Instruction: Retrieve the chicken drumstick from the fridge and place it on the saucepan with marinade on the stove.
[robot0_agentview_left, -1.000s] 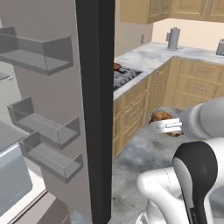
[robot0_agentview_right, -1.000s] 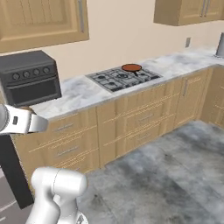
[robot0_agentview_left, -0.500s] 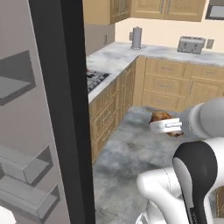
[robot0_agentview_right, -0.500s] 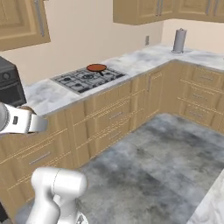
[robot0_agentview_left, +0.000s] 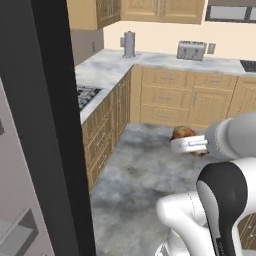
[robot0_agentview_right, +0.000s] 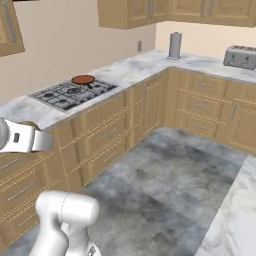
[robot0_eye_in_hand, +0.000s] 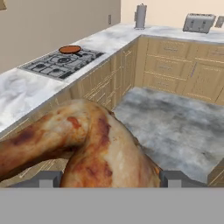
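My gripper (robot0_agentview_left: 186, 145) is shut on the chicken drumstick (robot0_agentview_left: 183, 133), a tan-brown lumpy piece held out over the floor. In the hand view the drumstick (robot0_eye_in_hand: 100, 144) bulges between the two fingertips (robot0_eye_in_hand: 47, 178). In the right base view the gripper (robot0_agentview_right: 31, 140) is at the left edge, with a bit of the drumstick (robot0_agentview_right: 28, 124) above it. The saucepan (robot0_agentview_right: 83, 79) with orange-brown marinade (robot0_eye_in_hand: 70, 49) sits at the back of the stove (robot0_agentview_right: 70, 93), well ahead of the gripper. The fridge's dark door edge (robot0_agentview_left: 52, 125) stands at the left.
Wooden base cabinets (robot0_agentview_left: 170, 97) run under an L-shaped marble counter (robot0_agentview_right: 140, 62). A toaster (robot0_agentview_right: 240, 56) and a grey canister (robot0_agentview_right: 174, 45) stand on the far counter. The grey stone floor (robot0_agentview_right: 170, 180) lies between. Another counter edge (robot0_agentview_right: 235, 220) is at lower right.
The whole picture has swung: the base has turned away from the fridge toward the kitchen corner. The drumstick stays in the shut gripper, and the arm keeps its pose.
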